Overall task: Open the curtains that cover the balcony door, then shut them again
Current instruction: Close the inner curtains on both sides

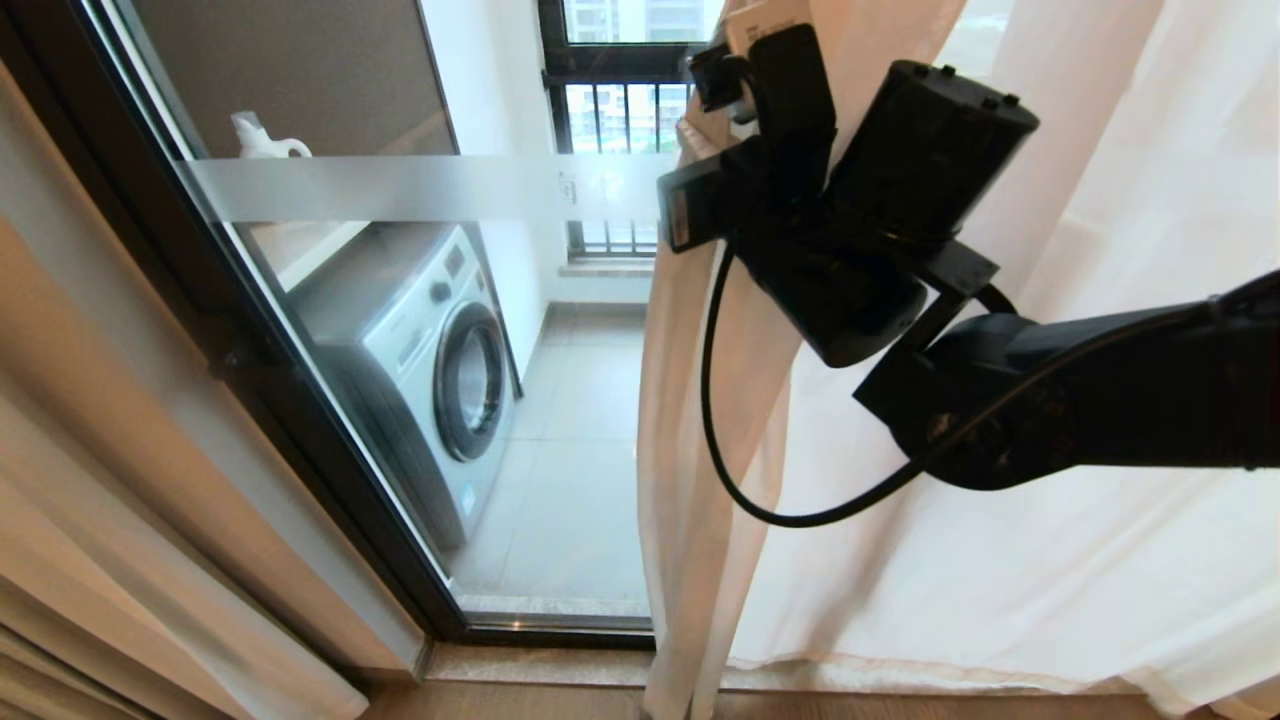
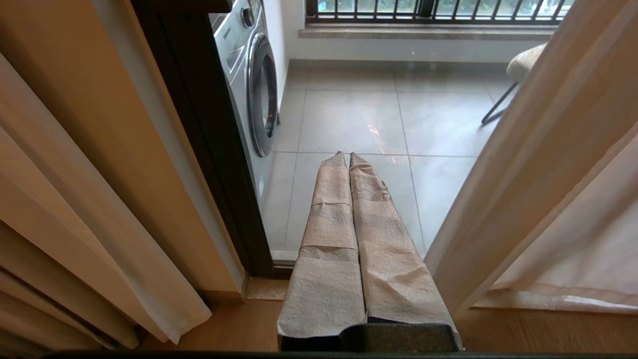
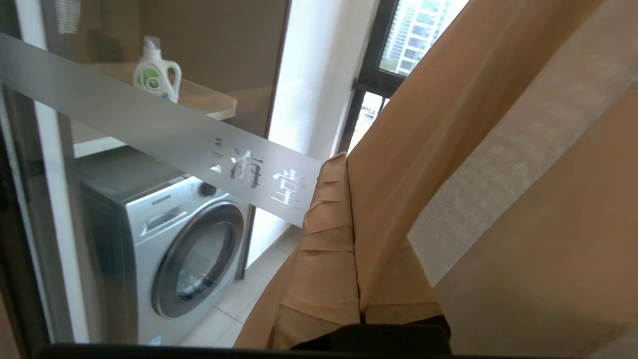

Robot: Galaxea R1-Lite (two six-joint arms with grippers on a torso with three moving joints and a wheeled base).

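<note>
Right claw: the right gripper (image 3: 349, 164) is up high, pinched tight on the edge of the thin white curtain (image 1: 1000, 560). Its two wrapped fingers (image 3: 329, 234) press together with the cloth caught between them.
Left claw: the left gripper (image 2: 349, 157) is held at about mid height. Its fingers are shut on nothing.
Curtains: the thin white curtain covers the right side of the glass. A beige curtain (image 1: 120, 560) hangs bunched at the far left.
Door: the balcony door (image 1: 420, 190) shows bare in the middle and left. You can see a washing machine (image 1: 430, 370) and a soap bottle (image 3: 157, 75) through it.
Done: the glass is partly uncovered, so the curtains look open or partly open here.
Left to do: I cannot tell if this grab is for opening or closing. At the end, the curtains must cover the whole door again.
</note>
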